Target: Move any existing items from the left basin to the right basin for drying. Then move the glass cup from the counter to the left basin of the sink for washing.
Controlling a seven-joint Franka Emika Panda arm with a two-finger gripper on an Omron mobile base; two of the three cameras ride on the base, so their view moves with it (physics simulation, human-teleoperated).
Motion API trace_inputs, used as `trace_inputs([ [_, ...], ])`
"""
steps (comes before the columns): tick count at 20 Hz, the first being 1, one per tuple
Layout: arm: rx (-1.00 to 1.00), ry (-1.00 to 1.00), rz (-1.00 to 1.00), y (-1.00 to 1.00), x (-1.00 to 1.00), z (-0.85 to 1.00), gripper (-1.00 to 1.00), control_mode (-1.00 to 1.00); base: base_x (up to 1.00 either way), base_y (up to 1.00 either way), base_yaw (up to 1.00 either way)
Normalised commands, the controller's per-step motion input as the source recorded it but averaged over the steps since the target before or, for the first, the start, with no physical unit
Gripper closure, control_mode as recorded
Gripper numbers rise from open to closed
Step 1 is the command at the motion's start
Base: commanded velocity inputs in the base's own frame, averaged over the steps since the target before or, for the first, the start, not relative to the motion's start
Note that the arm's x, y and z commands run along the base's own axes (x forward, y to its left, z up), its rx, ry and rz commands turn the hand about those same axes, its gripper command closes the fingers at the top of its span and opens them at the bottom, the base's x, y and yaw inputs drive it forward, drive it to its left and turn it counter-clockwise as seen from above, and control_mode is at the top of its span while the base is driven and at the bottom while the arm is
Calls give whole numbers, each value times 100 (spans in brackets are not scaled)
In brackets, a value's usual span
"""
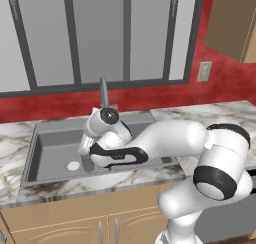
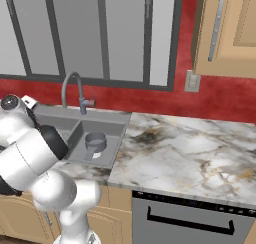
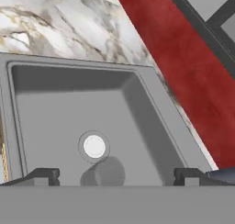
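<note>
I'm seeing the gripper (image 3: 117, 176) hanging over the left basin (image 3: 55, 126) with its jaws spread wide and nothing between them. The glass cup (image 3: 106, 172) is standing on that basin's floor just beside the pale drain disc (image 3: 94, 147), while the grey pot (image 2: 95, 142) is sitting in the right basin (image 2: 112, 143)

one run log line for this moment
gripper open | glass cup in left basin beside drain, not gripped | pot in right basin
</note>
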Motion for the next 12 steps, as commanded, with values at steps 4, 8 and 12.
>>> trace_inputs([
  [4,1,0,-9,0,-9,100,-100,-100,0,0,0],
  [8,0,0,-10,-9,-17,97,-100,-100,0,0,0],
  [12,0,0,-11,-37,-35,70,-100,-100,0,0,0],
])
